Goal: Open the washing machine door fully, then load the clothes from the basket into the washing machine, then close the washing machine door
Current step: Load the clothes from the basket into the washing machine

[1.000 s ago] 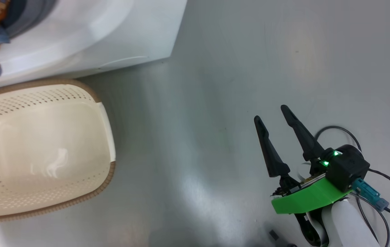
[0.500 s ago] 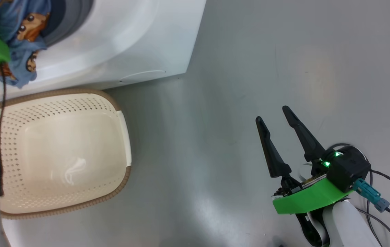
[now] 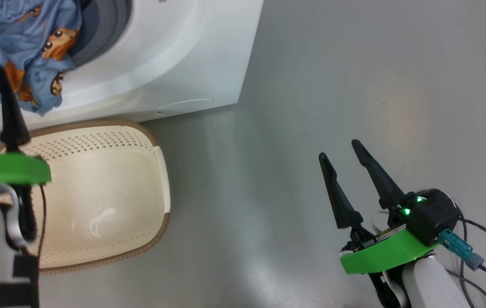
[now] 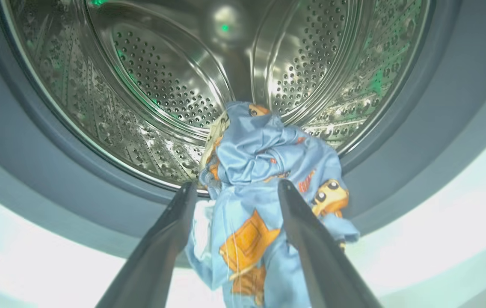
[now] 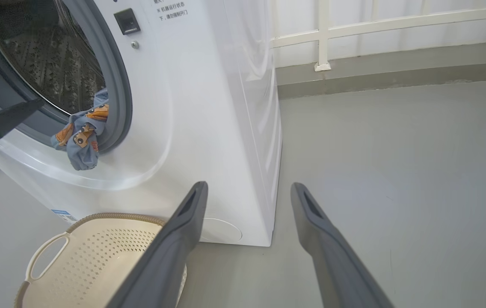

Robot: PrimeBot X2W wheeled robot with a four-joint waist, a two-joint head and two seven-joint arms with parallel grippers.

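- Clothes (image 4: 264,179), light blue with orange printed figures, hang over the lower lip of the washing machine (image 3: 183,51) opening, partly inside and partly dangling down the white front.
- The left end effector (image 4: 236,186) points at the opening with its two dark fingers spread. The bundle lies between them, and whether either finger touches it cannot be told.
- The right end effector (image 3: 338,149) hovers over the grey floor (image 3: 311,85), well apart from the machine, with its fingers spread and nothing between them.
- The basket (image 3: 110,141), cream and perforated with a brown woven-look rim, sits on the floor just beside the machine's front, below the opening.
- A round white service flap (image 5: 221,229) and a blue label sticker (image 5: 61,212) mark the bottom of the machine's front.
- A grey-blue gasket (image 4: 33,171) rings the steel perforated drum (image 4: 161,77) behind the bundle.
- A white railing (image 5: 320,34) stands beyond the machine.
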